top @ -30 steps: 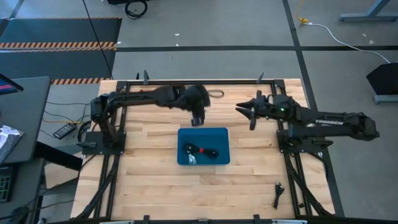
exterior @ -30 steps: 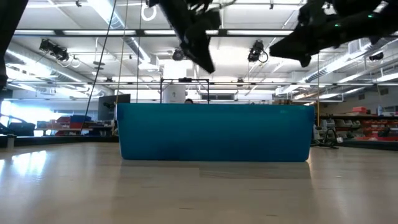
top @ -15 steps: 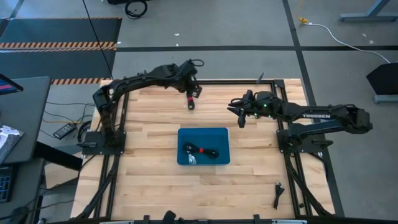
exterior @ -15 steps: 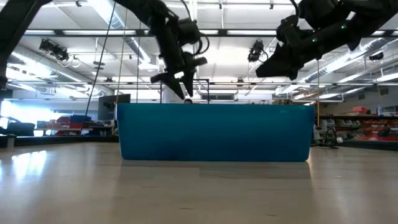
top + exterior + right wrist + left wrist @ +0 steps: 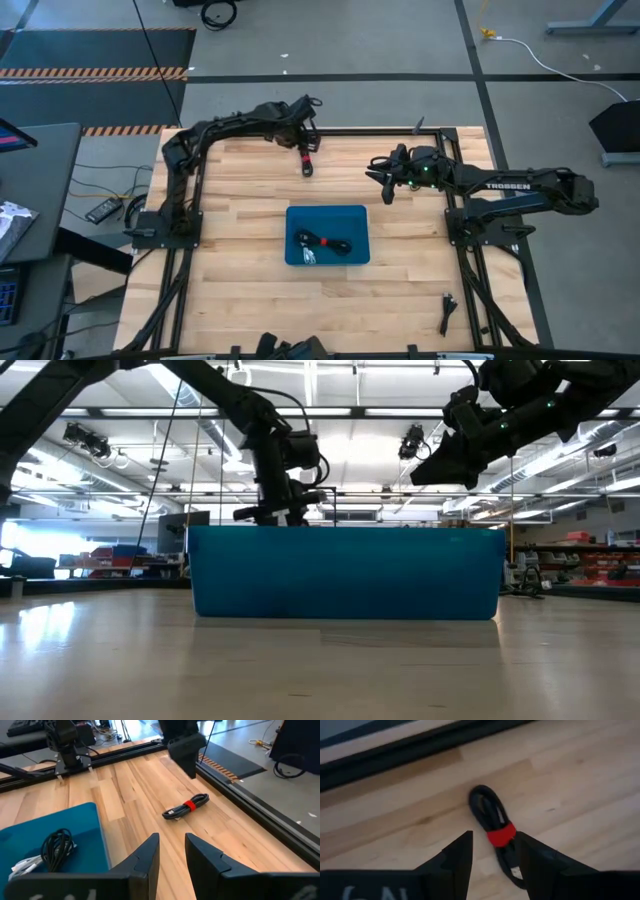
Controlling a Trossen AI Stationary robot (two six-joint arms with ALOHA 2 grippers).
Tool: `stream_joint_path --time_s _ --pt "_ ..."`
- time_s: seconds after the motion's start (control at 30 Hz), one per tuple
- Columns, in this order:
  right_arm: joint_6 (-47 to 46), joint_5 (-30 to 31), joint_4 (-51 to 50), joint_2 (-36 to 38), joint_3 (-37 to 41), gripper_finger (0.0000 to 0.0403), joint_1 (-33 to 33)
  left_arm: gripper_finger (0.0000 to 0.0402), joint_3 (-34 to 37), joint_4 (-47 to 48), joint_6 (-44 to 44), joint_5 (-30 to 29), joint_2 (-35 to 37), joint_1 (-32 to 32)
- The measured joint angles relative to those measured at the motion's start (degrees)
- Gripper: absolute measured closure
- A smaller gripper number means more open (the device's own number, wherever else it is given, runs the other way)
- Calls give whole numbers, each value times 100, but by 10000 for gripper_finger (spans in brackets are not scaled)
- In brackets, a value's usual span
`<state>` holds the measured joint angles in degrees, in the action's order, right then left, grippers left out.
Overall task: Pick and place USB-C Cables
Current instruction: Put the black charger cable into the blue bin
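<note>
Step in hand looks like the pick — the left gripper [image 5: 299, 146] hangs low over a loose cable [image 5: 496, 833] on the far part of the table [image 5: 240, 270], beyond the blue tray [image 5: 358, 212]. In the left wrist view the fingers [image 5: 455, 857] are spread, with the cable's red band [image 5: 500, 834] sitting in the gap between them. Nothing gripped yet.

Next move, as I read it: drop straight down so the fingers straddle the coil at the band, close, lift, then carry it to the tray. The coil lies at an angle across the gap, so the close needs to catch the bundle and not just one loop.

The tray already holds one coiled cable [image 5: 326, 242] with a red tie, plus a pale bit beside it I can't identify.

The right gripper [image 5: 383, 181] waits in the air off the tray's far right corner — fingers [image 5: 145, 860] released, holding nothing.

Hard to see:
- From the low view the tray wall hides the loose cable and the left fingertips, so how far they are off the wood is unclear.
- In the high view the cable is mostly under the gripper.
- A small dark item [image 5: 446, 314] near the right front edge — can't tell what it is.
</note>
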<state>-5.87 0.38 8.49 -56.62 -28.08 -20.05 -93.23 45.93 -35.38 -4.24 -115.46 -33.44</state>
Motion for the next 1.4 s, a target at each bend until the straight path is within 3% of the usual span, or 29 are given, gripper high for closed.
stream_joint_path --time_s 0.47,0.73,1.17,1.4 --pt "4 -160 109 0 0 304 2 167 0 -81 -2 187 -432 100" --pt "5 -193 213 0 2 304 2 146 -4 -366 7 438 -670 159" --pt "4 -275 154 0 4 304 11 149 0 -419 198 591 -969 151" --pt "4 -302 164 0 4 305 11 221 0 -307 555 502 -984 186"
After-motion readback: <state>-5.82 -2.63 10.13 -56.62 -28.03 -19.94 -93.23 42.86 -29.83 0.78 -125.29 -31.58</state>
